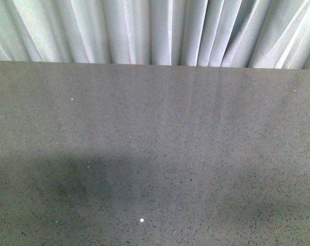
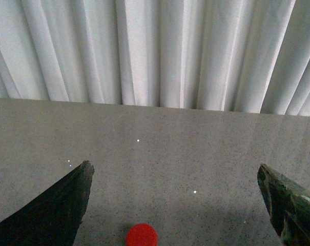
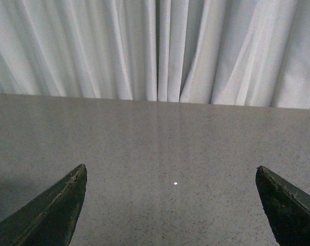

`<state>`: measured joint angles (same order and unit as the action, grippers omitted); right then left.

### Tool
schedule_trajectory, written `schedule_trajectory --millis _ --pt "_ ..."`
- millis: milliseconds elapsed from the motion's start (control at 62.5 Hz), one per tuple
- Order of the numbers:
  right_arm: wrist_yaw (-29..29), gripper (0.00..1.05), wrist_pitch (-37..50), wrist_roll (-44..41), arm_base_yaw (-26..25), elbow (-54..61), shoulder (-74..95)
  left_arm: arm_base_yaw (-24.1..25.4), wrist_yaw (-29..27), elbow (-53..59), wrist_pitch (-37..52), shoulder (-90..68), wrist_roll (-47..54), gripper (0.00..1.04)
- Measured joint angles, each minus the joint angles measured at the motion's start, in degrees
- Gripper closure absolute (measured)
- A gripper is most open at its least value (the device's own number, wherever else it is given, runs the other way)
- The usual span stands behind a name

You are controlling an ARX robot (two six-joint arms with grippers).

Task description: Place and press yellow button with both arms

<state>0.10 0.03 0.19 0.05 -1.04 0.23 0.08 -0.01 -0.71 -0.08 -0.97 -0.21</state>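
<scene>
Yellow button, round orange-red cap, you'll find only in the left wrist view: on grey speckled counter, well short of its far edge, between spread fingers of left gripper. Right gripper fingers spread too, over counter.

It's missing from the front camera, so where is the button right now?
Only the left wrist view shows it: the button lies on the grey table, between the fingers of the open left gripper.
</scene>
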Motion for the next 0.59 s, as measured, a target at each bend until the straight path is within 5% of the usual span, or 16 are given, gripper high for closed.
schedule_trajectory --millis 592 --pt "0.00 0.09 0.00 0.00 0.00 0.00 0.00 0.00 0.00 0.00 0.00 0.00 0.00 0.09"
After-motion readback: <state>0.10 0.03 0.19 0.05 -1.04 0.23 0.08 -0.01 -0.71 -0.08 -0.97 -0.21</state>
